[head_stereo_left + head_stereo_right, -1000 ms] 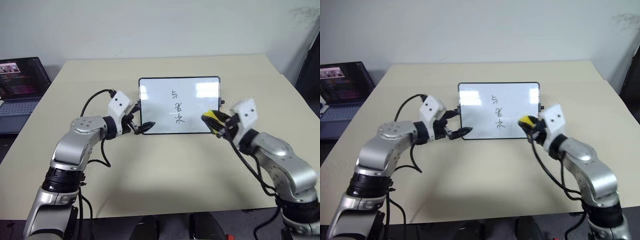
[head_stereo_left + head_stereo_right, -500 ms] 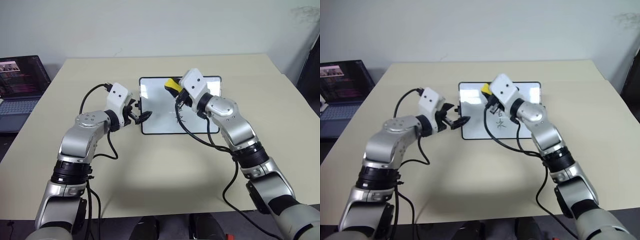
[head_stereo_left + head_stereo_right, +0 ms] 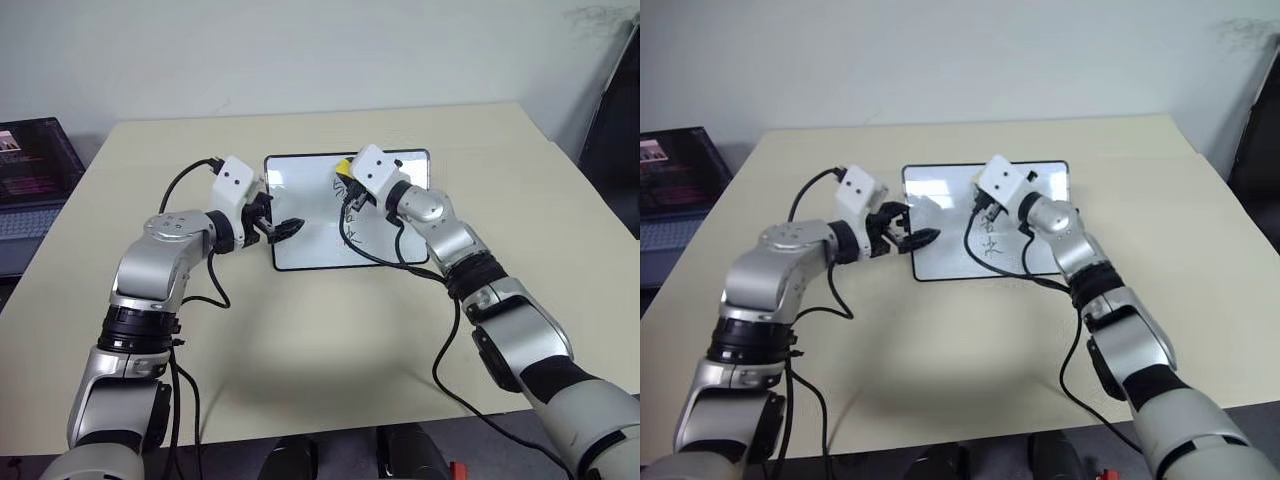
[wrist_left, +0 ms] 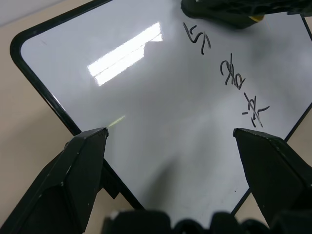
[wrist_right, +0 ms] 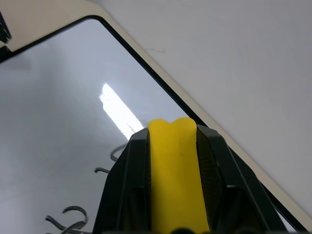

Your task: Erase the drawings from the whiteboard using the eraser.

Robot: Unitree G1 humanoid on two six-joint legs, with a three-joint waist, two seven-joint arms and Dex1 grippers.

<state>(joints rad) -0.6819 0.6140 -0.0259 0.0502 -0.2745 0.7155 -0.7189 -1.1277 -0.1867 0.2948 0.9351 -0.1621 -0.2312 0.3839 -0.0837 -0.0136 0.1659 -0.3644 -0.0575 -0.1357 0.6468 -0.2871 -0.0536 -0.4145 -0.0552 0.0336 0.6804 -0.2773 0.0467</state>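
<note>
Marker drawings [image 4: 229, 73], a short column of thin black handwritten squiggles, are sitting on the small rectangular glossy whiteboard [image 3: 300, 245] with its thin black frame and rounded corners. That board is lying flat on the pale beige surface [image 3: 330, 340], in its middle part, between the two arms.

The right hand [image 3: 345, 190] is reaching in over the board's far half and is pinching the small yellow eraser block [image 5: 175, 170] tightly between its two black fingers [image 5: 129, 195]. In the left wrist view the eraser's dark underside is showing just beyond the uppermost squiggle, close to it; whether the felt is touching the board cannot be told. All three marks are looking whole and unsmudged.

The left hand [image 3: 285, 229] is hovering at the board's left edge with its black fingers [image 4: 80, 165] spread wide and nothing between them. One fingertip is standing near the board's black frame and the other over the white face; contact with the board cannot be made out.

At the far left, off the surface, a dark open laptop [image 3: 30, 170] is showing a lit screen with text.
</note>
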